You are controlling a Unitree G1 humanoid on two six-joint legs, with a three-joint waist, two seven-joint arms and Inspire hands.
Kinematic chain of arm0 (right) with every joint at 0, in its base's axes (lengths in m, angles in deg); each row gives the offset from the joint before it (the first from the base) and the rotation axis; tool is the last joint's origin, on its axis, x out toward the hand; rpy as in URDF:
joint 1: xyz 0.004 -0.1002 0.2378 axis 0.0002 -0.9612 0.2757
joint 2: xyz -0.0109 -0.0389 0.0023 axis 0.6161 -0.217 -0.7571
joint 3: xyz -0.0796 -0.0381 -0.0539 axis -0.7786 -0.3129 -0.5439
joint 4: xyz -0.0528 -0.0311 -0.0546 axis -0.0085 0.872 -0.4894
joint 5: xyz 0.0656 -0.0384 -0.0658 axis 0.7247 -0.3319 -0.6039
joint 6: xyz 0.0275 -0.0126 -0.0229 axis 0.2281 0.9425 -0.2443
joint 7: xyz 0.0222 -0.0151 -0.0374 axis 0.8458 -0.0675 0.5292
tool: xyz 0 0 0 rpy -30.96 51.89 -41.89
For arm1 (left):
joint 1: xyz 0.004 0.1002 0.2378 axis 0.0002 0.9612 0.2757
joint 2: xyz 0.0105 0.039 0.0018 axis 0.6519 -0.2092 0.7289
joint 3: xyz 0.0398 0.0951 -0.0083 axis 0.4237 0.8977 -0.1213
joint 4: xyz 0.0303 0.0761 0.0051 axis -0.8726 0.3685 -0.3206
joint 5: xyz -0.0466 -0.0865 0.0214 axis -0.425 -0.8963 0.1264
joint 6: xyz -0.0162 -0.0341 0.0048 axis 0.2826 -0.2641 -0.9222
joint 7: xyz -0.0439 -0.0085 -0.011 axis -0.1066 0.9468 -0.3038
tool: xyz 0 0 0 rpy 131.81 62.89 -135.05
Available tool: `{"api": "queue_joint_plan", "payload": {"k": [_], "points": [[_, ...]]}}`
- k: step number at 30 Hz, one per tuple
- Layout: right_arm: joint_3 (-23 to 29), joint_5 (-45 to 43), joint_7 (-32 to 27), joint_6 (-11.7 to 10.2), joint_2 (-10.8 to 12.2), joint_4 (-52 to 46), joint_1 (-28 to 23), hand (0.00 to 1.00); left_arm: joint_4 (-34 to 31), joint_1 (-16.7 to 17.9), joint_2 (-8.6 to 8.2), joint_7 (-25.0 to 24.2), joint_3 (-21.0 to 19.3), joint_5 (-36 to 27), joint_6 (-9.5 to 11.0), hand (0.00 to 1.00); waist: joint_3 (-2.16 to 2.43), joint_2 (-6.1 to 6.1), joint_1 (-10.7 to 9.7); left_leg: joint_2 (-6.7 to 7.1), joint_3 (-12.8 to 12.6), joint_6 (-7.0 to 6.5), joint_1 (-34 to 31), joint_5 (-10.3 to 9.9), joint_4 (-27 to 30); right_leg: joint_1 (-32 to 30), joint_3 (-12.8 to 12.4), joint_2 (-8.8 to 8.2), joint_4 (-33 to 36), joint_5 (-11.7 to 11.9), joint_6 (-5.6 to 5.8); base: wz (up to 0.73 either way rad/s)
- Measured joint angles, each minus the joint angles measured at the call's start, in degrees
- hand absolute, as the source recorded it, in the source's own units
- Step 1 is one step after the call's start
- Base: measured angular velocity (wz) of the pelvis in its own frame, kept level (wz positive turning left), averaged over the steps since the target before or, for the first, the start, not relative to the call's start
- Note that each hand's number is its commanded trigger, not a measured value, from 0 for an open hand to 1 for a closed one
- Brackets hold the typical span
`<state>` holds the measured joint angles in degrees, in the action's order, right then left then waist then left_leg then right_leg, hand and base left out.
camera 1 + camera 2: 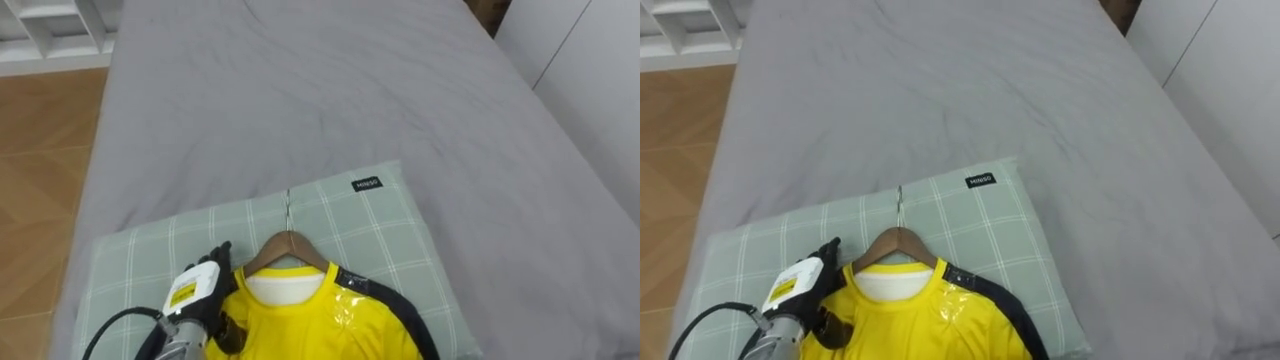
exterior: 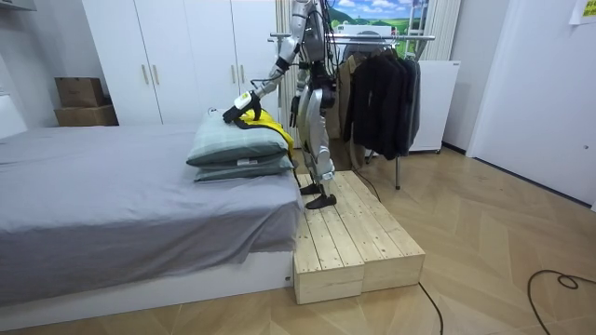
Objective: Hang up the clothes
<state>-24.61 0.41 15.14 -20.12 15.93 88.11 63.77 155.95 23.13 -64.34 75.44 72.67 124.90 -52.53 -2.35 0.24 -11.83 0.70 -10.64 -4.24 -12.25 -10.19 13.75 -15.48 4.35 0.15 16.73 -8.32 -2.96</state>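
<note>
Yellow shirt (image 1: 300, 325) cut off below | wooden hanger (image 1: 287, 250) | left robot hand (image 1: 195, 290) at shoulder

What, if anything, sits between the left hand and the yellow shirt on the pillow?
Nothing visible. The left hand rests on the yellow shirt at its shoulder, beside the wooden hanger, on the pillow. In the room view the clothes rack stands behind the robot, with dark clothes hanging on it.
</note>
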Motion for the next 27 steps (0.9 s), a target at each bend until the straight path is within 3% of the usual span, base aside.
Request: {"api": "queue_joint_plan", "payload": {"k": [3, 15, 27], "points": [[0.0, -0.04, -0.47, 0.01, 0.0, 0.03, -0.03, 0.0, 0.21, 0.21, -0.05, -0.01, -0.52, -0.14, 0.0, 0.0, 0.23, 0.29, -0.05, -0.02, 0.13, 0.0, 0.03, 0.0, 0.14, 0.14, 0.18, -0.04, 0.01, 0.01, -0.01, 0.02], [0.0, -0.17, -1.09, 0.13, 0.19, -0.14, 0.12, 0.0, 2.34, 0.09, 0.04, -0.07, -0.82, -0.95, 0.18, 0.0, 0.18, 0.36, -0.03, -0.05, -0.18, -0.03, -0.33, 0.01, 0.61, -0.51, -0.33, -0.05, 0.69, 0.02, -0.02, -0.01], [0.04, 0.08, -0.42, -0.13, 0.44, -0.08, -0.02, 0.0, 2.27, -1.79, 1.56, 0.04, -0.69, 0.78, 0.42, 0.0, -0.01, 0.51, -0.59, -0.04, -0.24, -0.07, -0.41, 0.03, 0.61, -0.24, -0.79, 0.03, -0.15, 0.19, 0.06, -0.02]]}}
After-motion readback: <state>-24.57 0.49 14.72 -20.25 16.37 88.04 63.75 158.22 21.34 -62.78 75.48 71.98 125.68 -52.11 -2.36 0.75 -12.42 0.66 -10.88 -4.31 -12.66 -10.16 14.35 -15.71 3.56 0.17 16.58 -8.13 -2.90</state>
